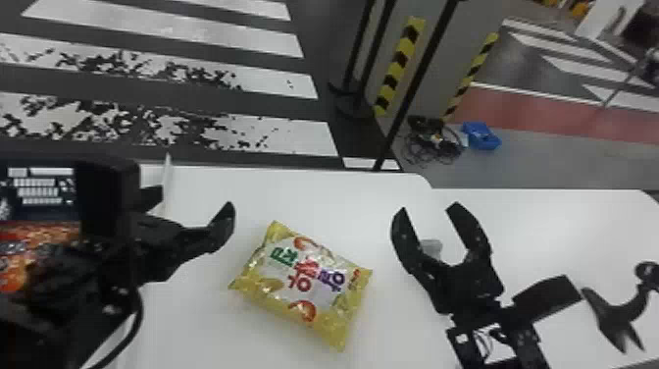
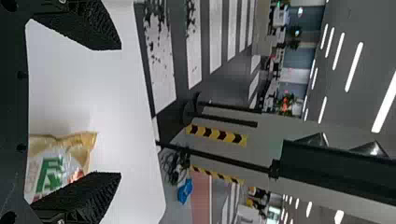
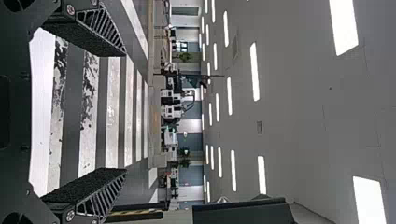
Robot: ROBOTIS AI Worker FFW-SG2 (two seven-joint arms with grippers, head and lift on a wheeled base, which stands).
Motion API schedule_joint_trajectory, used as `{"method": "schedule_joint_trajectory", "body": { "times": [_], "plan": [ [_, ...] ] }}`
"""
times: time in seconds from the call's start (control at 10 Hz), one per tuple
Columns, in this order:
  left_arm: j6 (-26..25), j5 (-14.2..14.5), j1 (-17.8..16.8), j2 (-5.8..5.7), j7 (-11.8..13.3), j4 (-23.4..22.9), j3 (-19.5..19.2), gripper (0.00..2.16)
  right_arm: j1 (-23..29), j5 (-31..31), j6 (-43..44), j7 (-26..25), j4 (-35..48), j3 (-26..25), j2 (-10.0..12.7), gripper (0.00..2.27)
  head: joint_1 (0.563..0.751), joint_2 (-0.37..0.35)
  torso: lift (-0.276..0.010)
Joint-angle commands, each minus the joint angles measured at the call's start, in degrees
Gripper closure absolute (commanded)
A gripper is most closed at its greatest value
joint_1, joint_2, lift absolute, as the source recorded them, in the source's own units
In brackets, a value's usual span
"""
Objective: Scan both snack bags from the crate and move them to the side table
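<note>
Head view: The yellow snack bag (image 1: pixel 303 284), likely light and crushable, lay at lower centre, best pinched gently mid-body; left end effector (image 1: pixel 195 197) and right end effector (image 1: pixel 428 208) gaped wide, empty.

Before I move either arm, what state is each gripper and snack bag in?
Left gripper: open, holding nothing.
Right gripper: open, holding nothing.
Yellow snack bag: lying flat on the white table, printed face up, unheld.
Orange-red snack bag: partly hidden; can't tell how it lies.
</note>
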State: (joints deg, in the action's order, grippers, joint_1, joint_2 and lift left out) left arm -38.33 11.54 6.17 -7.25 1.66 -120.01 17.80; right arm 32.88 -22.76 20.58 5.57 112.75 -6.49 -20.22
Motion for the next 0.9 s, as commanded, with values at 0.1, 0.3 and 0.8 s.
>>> {"method": "schedule_joint_trajectory", "body": {
  "times": [0.1,0.3,0.8],
  "plan": [
    [3.2,2.5,8.4,-7.61,-0.9,-8.4,-10.0,0.02,-0.6,0.2,0.0,0.8,-1.2,0.6,-0.4,0.11,0.695,-0.283,-0.095],
    [11.3,5.9,14.0,-9.89,-1.5,-12.2,-17.3,0.02,-1.3,1.5,0.2,2.3,-2.5,1.7,-0.4,0.11,0.695,-0.179,-0.095],
    [20.6,13.6,24.2,-11.12,-0.6,-13.6,-30.4,0.02,-1.0,4.0,4.2,10.1,-6.3,0.4,-0.3,0.11,0.695,-0.031,-0.095]
  ]
}}
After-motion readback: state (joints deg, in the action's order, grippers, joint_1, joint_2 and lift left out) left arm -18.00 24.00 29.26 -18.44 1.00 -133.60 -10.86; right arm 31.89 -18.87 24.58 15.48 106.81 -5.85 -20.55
